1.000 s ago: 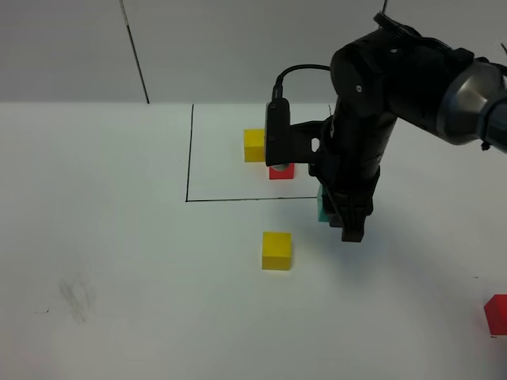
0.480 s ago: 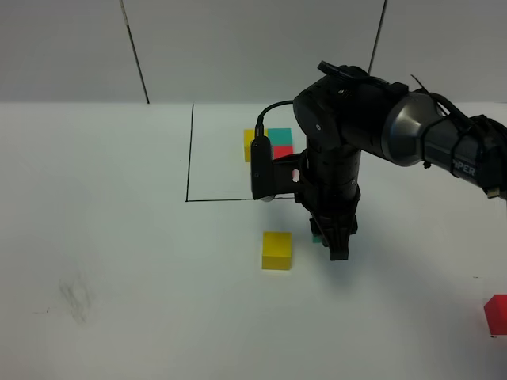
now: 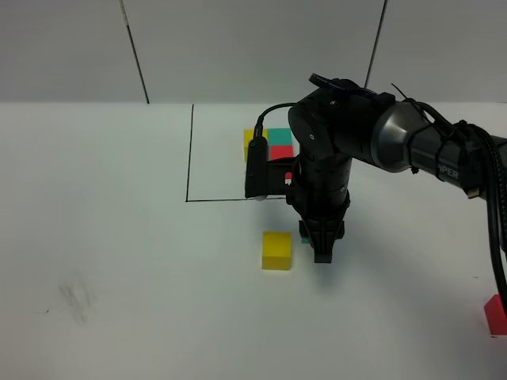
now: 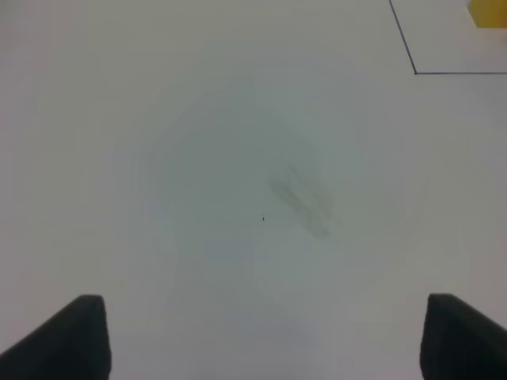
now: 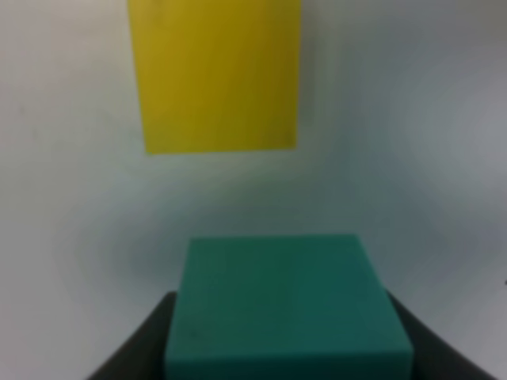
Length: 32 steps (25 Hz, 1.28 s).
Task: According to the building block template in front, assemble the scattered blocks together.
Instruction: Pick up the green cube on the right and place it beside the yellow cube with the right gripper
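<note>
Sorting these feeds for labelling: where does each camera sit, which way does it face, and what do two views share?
Exterior high: mounted high, looking down on the table; shows the right arm and right gripper.
Left wrist: on the left arm, facing down at a smudge; tips of the open left gripper show.
Right wrist: on the right arm, facing the teal cube between its fingers, yellow cube beyond.
Shared: exterior and right wrist both see the yellow cube.

The right hand (image 3: pixel 322 252) hides most of the teal block (image 3: pixel 304 239).
</note>
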Each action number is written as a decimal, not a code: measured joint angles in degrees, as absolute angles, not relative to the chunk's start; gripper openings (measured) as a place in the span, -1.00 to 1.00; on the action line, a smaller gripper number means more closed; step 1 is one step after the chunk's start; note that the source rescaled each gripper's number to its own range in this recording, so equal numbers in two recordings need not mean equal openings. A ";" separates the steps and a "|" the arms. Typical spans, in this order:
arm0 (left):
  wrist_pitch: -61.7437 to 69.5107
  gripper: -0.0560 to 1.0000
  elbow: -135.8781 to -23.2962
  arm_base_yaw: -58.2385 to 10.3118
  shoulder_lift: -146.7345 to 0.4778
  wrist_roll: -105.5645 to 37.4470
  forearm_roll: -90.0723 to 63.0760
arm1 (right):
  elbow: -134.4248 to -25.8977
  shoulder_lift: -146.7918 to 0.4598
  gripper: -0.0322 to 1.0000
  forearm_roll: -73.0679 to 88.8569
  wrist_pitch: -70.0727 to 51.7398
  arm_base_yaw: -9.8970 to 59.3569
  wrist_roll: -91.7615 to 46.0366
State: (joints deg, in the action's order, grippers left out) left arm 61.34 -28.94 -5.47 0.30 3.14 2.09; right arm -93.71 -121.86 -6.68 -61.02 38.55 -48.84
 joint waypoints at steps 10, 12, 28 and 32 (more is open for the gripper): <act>61.34 0.73 -28.94 -5.47 0.30 3.14 2.09 | -93.71 -123.73 -0.52 -3.88 -60.97 38.55 -49.17; 61.34 0.73 -28.94 -5.47 0.30 3.14 2.09 | -93.71 -124.00 -0.52 -3.88 -60.97 38.55 -49.17; 61.34 0.73 -28.94 -5.47 0.30 3.14 2.09 | -93.71 -124.59 -0.52 -2.77 -58.81 38.55 -49.17; 61.34 0.73 -28.94 -5.47 0.30 3.14 2.09 | -93.71 -124.59 -0.52 -2.72 -58.70 38.55 -49.17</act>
State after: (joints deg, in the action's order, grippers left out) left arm 61.34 -28.94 -5.47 0.30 3.14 2.09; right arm -93.71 -124.59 -2.72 -58.70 38.55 -49.17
